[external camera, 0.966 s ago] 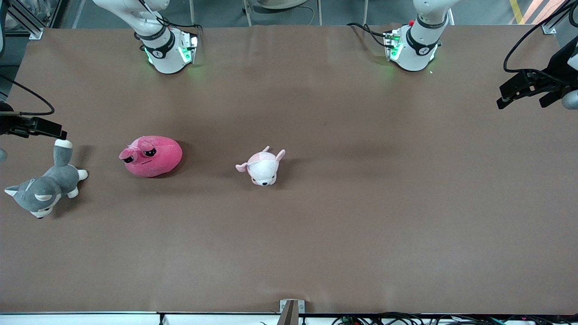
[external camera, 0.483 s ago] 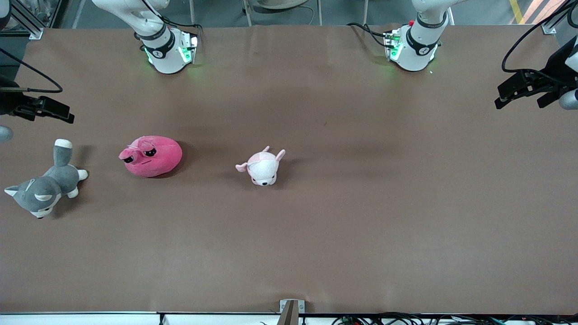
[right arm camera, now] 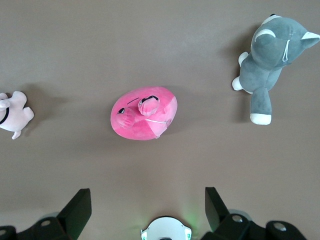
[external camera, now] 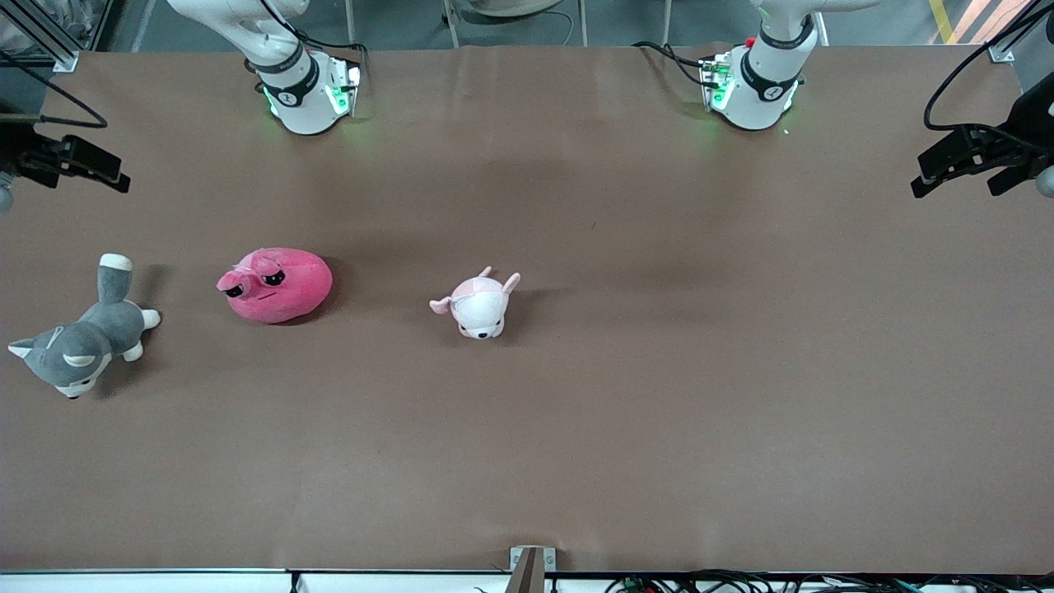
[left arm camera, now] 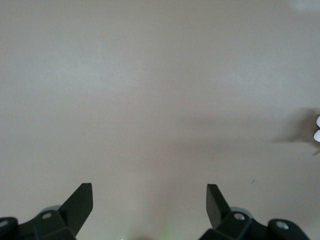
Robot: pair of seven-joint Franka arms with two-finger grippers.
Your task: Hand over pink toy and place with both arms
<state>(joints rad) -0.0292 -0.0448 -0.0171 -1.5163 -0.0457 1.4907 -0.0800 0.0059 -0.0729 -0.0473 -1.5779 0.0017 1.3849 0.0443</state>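
The pink toy (external camera: 276, 285), a magenta rounded plush with sleepy dark eyes, lies on the brown table toward the right arm's end. It also shows in the right wrist view (right arm camera: 145, 112), untouched. My right gripper (external camera: 99, 169) hangs open and empty over the table's edge at the right arm's end, well apart from the toy; its open jaws show in its wrist view (right arm camera: 147, 200). My left gripper (external camera: 951, 188) hangs open and empty over the left arm's end of the table, with only bare table under it in its wrist view (left arm camera: 150, 197).
A grey-and-white dog plush (external camera: 82, 342) lies at the right arm's end, a little nearer the front camera than the pink toy. A small pale pink-and-white plush (external camera: 478, 303) lies near the table's middle. The two arm bases (external camera: 305, 91) (external camera: 753, 82) stand along the table's edge.
My right gripper has moved from over the dog's tail toward the robots' bases side, still open. The left gripper has barely shifted. The toys have not moved.
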